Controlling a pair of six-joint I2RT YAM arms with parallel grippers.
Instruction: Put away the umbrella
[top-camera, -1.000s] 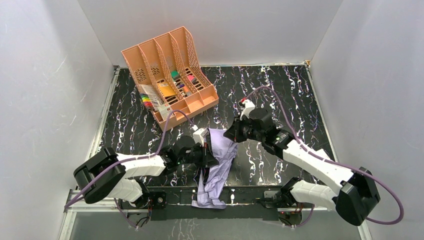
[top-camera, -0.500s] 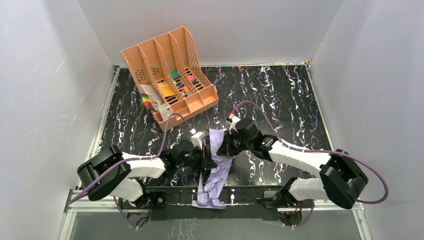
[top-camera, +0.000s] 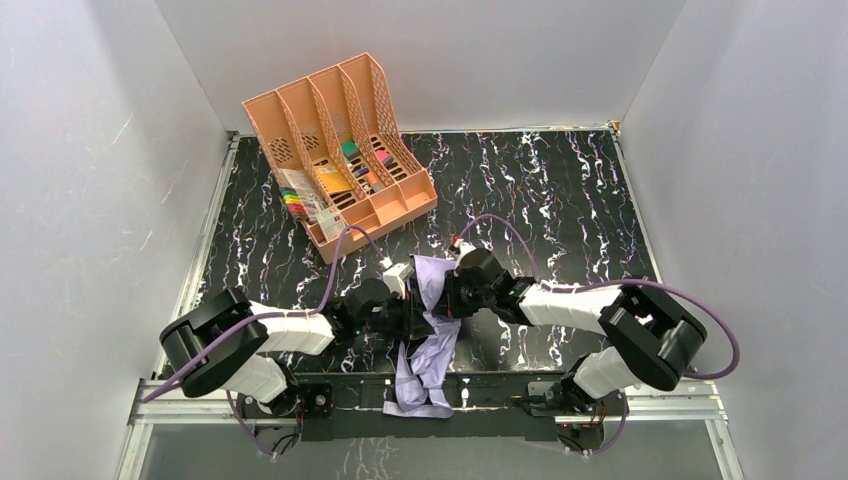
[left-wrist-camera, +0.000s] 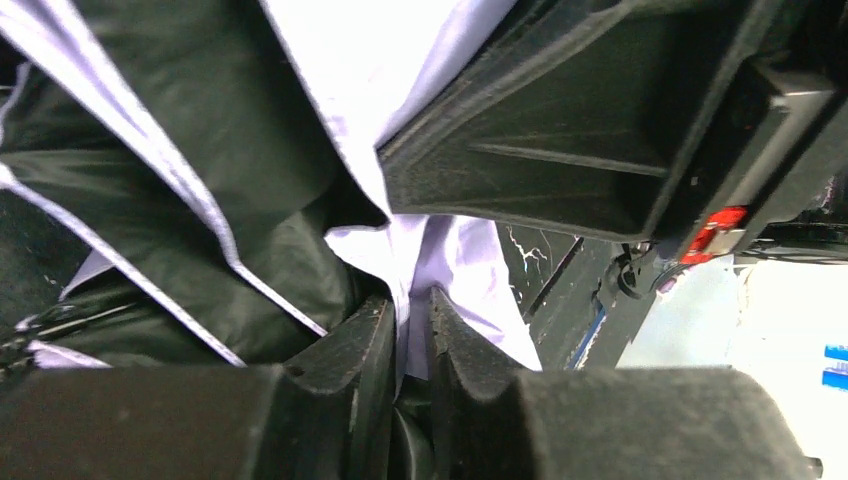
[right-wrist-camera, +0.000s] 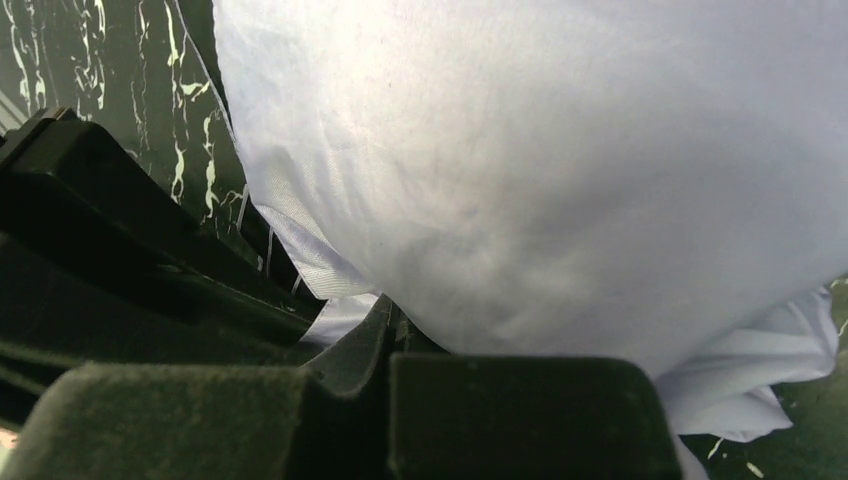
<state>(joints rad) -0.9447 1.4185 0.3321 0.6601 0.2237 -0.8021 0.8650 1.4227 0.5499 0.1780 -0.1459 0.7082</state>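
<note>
The pale lavender umbrella (top-camera: 432, 330) lies crumpled at the table's near edge, its fabric hanging down over the front rail. My left gripper (top-camera: 415, 318) sits at its left side, its jaws (left-wrist-camera: 410, 305) nearly closed and pinching a fold of lavender fabric (left-wrist-camera: 450, 270). The dark inner lining (left-wrist-camera: 200, 150) fills the left of that view. My right gripper (top-camera: 449, 298) presses in from the right. Its jaws (right-wrist-camera: 392, 322) stand shut under a billow of fabric (right-wrist-camera: 560, 180), seemingly on its edge. Shaft, handle and strap are hidden.
The peach file organiser (top-camera: 340, 150), with pens and cards in its front slots, stands at the back left of the black marbled table (top-camera: 560, 180). White walls enclose three sides. The right arm's body (left-wrist-camera: 600, 130) looms close to the left gripper.
My right arm has swung left and down to the umbrella, meeting the left gripper. The fabric's right side has drawn in and the bundle is narrower. The left gripper barely moved.
</note>
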